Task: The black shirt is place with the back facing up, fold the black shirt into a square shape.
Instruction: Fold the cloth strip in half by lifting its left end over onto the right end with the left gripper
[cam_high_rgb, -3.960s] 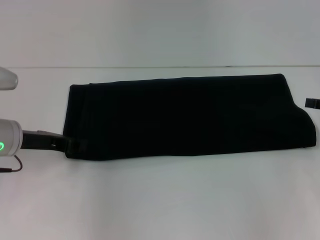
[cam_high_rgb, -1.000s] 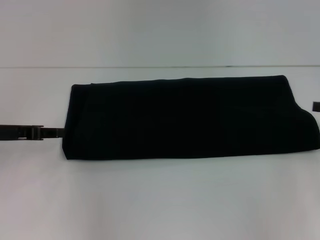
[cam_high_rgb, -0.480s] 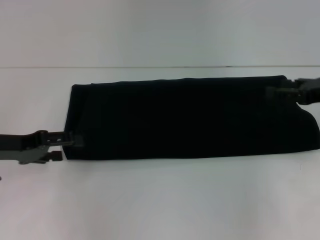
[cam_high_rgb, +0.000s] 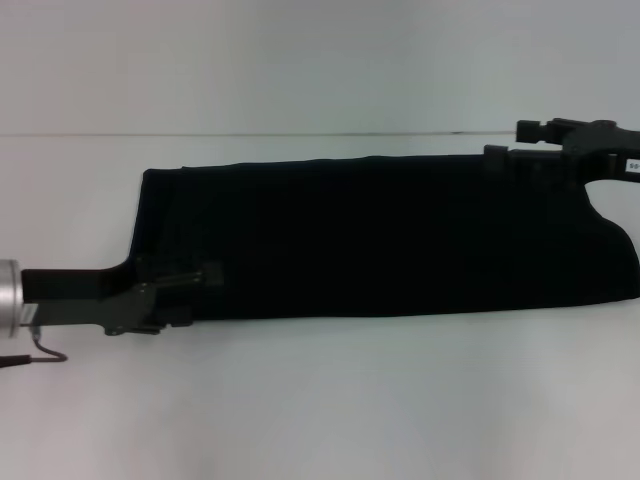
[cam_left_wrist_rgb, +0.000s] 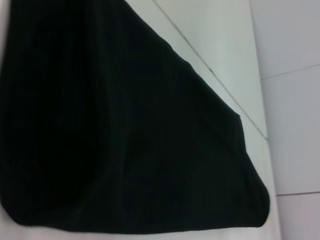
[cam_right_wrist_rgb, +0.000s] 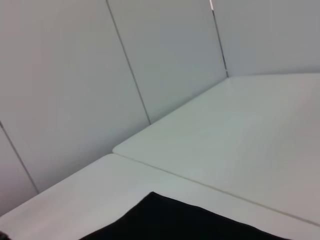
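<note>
The black shirt (cam_high_rgb: 380, 235) lies flat on the white bench (cam_high_rgb: 320, 400), folded into a long band that runs across the middle of the head view from the left third almost to the right edge; its upper edge is straight, and its right end bulges outward in a rounded fold. No lettering shows on the cloth. The left claw (cam_high_rgb: 205, 275) comes in from the left edge of the frame, above the bench, and its tips reach over the lower left corner of the shirt; the dark fingers are spread, not pinching the fabric. Behind it the silver wrist collar (cam_high_rgb: 8, 292) shows at the frame's left edge. The right claw (cam_high_rgb: 500, 152) enters from the upper right of the frame and hangs over the shirt's upper right corner, its fingers well above the cloth; two prongs appear one above the other with a pale gap between them, so it looks spread, not closed on the cloth. The left wrist view is filled mostly by the shirt (cam_left_wrist_rgb: 110, 140), its surface gently creased, with a rounded far corner resting on the bench. The right wrist view shows only a small dark corner of the shirt (cam_right_wrist_rgb: 185, 222) at the lower edge, the bench beyond it, and pale wall panels (cam_right_wrist_rgb: 75, 90) behind.
</note>
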